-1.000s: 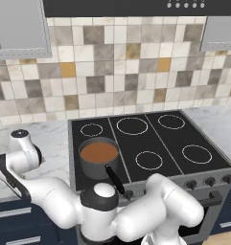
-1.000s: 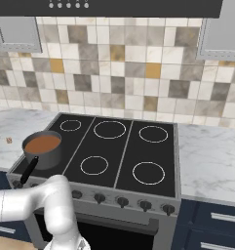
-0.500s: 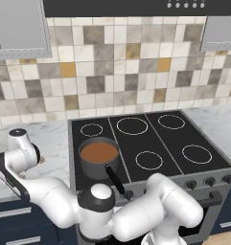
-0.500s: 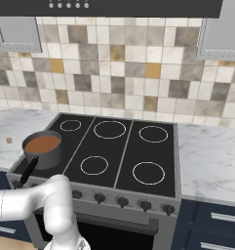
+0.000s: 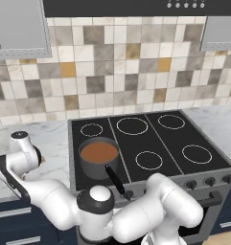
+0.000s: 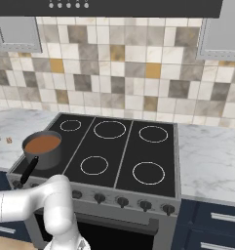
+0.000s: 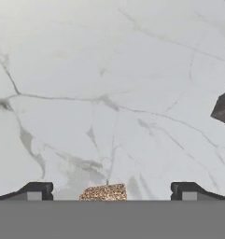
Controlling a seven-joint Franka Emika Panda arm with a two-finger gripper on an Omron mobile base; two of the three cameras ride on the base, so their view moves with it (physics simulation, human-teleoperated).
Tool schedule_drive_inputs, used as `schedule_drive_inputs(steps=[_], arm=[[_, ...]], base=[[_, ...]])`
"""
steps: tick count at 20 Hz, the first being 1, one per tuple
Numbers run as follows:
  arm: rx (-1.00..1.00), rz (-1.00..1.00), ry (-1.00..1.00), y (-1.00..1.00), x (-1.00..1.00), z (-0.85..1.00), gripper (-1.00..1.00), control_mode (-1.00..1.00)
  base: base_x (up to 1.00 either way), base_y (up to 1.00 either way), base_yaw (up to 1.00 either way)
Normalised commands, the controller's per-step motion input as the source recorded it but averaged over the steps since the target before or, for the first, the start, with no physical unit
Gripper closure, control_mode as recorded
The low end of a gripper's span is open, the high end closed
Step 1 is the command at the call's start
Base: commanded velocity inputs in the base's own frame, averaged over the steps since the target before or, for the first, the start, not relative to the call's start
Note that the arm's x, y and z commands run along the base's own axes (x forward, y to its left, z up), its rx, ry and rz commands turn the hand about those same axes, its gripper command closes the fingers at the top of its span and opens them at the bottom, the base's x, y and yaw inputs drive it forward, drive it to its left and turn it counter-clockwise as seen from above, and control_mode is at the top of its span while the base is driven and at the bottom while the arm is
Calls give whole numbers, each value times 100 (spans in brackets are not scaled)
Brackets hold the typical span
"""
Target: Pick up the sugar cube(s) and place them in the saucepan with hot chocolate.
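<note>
In the hand view my gripper [image 7: 112, 192] is open, its dark fingertips [image 7: 37, 191] wide apart just above the white marble counter. A speckled orange-brown sugar cube [image 7: 103, 192] lies between them at the bottom edge, clear of both tips. At the right edge of that view lies a dark-edged grey object, partly cut off. A tiny sugar cube [image 6: 9, 140] shows on the counter left of the stove. The saucepan with hot chocolate [image 5: 98, 155] [image 6: 42, 146] stands on the front left burner, its black handle [image 5: 114, 178] pointing to the front. My hand [image 5: 23, 152] hangs over the left counter.
The black stove [image 5: 150, 139] has several ringed burners and a row of knobs along its front. Marble counter [image 6: 206, 151] runs on both sides of it. A tiled wall and a hood close off the back.
The hand has barely shifted over the left counter. The jaws stay wide apart.
</note>
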Motion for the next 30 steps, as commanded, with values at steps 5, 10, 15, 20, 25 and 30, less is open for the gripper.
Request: schedule_drive_inputs(steps=[5, 10, 15, 20, 25, 30], arm=[[0, 0, 1, 0, 0, -41, -100, -100], [0, 0, 1, 0, 0, -1, -100, -100], [0, 0, 3, 0, -1, -5, 100, -100], [0, 0, 4, -2, -1, -2, 100, -100], [0, -1, 0, 0, 0, 2, 100, -100], [0, -7, -3, 0, -36, 65, 100, -100]], base=[[0, 0, 0], [0, 0, 0], [0, 0, 0], [0, 0, 0], [0, 0, 0], [0, 0, 0]])
